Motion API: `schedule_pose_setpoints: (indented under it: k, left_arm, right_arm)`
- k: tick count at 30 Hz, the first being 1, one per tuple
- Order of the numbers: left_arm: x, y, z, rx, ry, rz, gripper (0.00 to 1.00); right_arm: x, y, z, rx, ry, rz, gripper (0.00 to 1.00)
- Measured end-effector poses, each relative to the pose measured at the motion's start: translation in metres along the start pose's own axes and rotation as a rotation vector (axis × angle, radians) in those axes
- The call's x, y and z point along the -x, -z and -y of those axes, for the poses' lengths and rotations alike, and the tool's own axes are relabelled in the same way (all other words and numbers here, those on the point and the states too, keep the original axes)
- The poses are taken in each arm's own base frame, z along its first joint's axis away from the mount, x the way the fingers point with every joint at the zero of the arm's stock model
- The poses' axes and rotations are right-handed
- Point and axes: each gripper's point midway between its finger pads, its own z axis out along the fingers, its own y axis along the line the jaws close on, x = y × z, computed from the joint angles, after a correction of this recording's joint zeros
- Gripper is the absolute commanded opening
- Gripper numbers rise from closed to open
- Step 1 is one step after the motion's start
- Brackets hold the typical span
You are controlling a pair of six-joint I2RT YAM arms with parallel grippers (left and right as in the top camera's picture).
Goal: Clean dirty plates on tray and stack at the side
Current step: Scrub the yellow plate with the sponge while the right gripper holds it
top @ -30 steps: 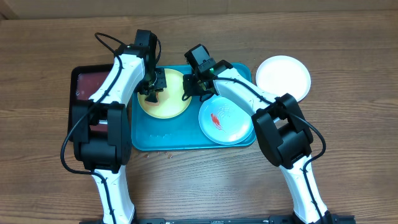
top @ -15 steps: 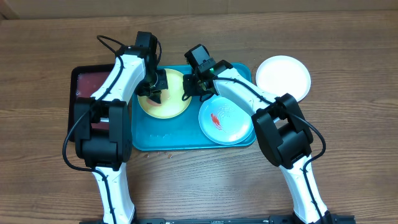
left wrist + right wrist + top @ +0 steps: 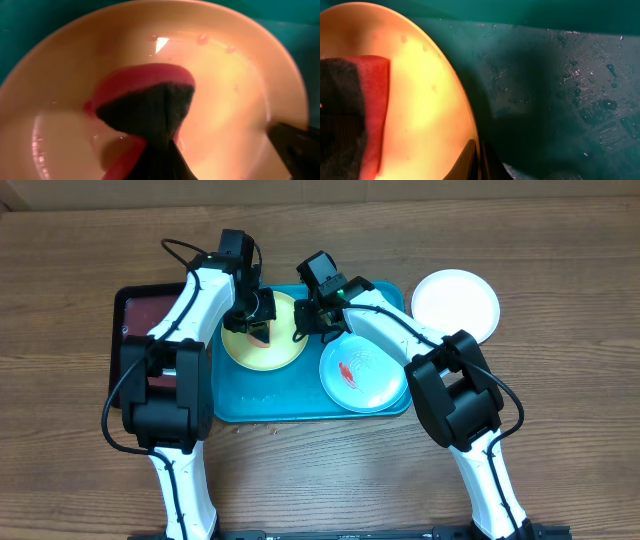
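While left tool (image 3: 258,320), clenched on red sponge (image 3: 145,95), presses round yellow-green plastic plate (image 3: 283,352) at far-left corner of large turquoise plastic tray (image 3: 270,398), right tool (image 3: 303,330) pinches plate rim. Risk: hard scrubbing pulls rim free, plate skids.

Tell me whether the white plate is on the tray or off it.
Off. The white plate lies on the wooden table, just outside the right rim of the turquoise tray.
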Motion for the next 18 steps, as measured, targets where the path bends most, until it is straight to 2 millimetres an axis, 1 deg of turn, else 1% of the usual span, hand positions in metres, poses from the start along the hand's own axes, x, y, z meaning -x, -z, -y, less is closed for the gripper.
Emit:
schedule_pose_setpoints:
  k: [5,11,13,15,18]
  left_arm:
    - [0.001,0.003,-0.03,0.162,0.006,0.017,0.04]
    - [0.0,0.011,-0.065,0.333,0.01,0.02,0.04]
    - [0.0,0.013,-0.07,0.366,0.009,0.025,0.04]
    - [0.0,0.013,-0.071,0.373,0.008,0.025,0.04]
    - [0.0,0.01,-0.064,0.329,0.006,0.019,0.04]
  right_arm:
    - [0.0,0.0,0.0,0.0,-0.001,0.0,0.04]
    - [0.0,0.0,0.0,0.0,0.0,-0.001,0.04]
    - [0.0,0.0,0.0,0.0,0.0,0.0,0.04]
    - [0.0,0.0,0.0,0.001,0.0,0.001,0.04]
    - [0.001,0.0,0.0,0.002,0.001,0.003,0.04]
